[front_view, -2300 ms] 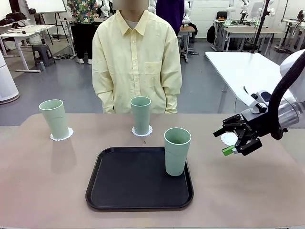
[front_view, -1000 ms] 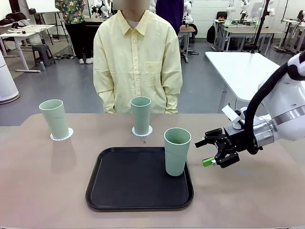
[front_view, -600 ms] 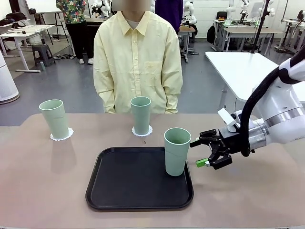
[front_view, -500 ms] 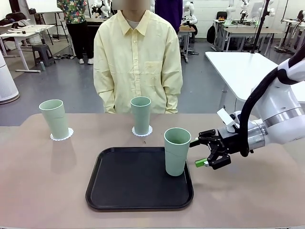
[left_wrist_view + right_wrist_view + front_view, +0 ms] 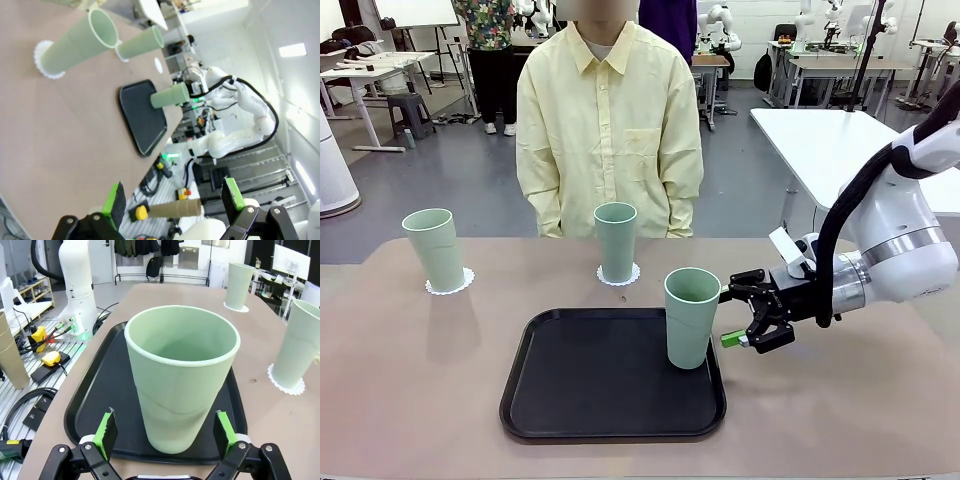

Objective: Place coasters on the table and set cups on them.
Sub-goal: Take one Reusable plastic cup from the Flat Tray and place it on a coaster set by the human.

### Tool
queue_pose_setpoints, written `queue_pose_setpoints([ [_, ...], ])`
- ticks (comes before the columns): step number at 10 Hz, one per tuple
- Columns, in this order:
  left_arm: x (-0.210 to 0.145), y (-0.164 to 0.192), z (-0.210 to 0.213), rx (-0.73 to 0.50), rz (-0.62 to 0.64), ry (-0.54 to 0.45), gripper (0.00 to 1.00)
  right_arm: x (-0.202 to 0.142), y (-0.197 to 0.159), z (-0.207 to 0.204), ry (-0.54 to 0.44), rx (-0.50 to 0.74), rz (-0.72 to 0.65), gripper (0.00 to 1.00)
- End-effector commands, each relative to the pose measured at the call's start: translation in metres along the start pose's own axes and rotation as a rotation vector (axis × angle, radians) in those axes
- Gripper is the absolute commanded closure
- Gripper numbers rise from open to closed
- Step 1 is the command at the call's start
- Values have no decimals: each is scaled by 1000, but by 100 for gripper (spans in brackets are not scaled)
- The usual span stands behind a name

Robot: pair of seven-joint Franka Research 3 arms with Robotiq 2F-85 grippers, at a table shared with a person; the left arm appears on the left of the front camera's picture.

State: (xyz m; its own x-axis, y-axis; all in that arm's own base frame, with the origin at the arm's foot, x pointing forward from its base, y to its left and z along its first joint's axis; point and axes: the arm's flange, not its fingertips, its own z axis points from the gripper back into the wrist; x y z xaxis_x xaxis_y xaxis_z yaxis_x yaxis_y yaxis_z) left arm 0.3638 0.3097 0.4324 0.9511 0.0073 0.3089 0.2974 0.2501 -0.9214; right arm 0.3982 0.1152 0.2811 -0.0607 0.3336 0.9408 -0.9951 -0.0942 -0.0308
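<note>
Right hand (image 5: 734, 318) spread wide at the tumbler on the tray.
Its green-padded fingers (image 5: 106, 432) stand apart on either side of the sage-green tumbler (image 5: 691, 317), not closed on it; that tumbler stands upright at the right edge of the black tray (image 5: 611, 375) on the beige desk (image 5: 410, 380). Two more tumblers stand upright on white lacy doilies, one at far left (image 5: 434, 249) on its doily (image 5: 450, 283), one before the person in the yellow shirt (image 5: 615, 241) on its doily (image 5: 618, 276). Left hand (image 5: 172, 202) has its fingers held apart, gripping nothing, well clear of the tumblers.
</note>
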Motion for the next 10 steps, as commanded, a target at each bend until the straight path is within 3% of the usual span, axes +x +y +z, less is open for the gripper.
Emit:
queue_pose_setpoints([
  [1, -1, -2, 2, 3, 1, -2, 0, -7, -7, -11, -13, -39, 22, 0],
  [10, -1, -2, 2, 3, 1, -2, 0, -11, -16, -30, -15, -41, 0, 0],
])
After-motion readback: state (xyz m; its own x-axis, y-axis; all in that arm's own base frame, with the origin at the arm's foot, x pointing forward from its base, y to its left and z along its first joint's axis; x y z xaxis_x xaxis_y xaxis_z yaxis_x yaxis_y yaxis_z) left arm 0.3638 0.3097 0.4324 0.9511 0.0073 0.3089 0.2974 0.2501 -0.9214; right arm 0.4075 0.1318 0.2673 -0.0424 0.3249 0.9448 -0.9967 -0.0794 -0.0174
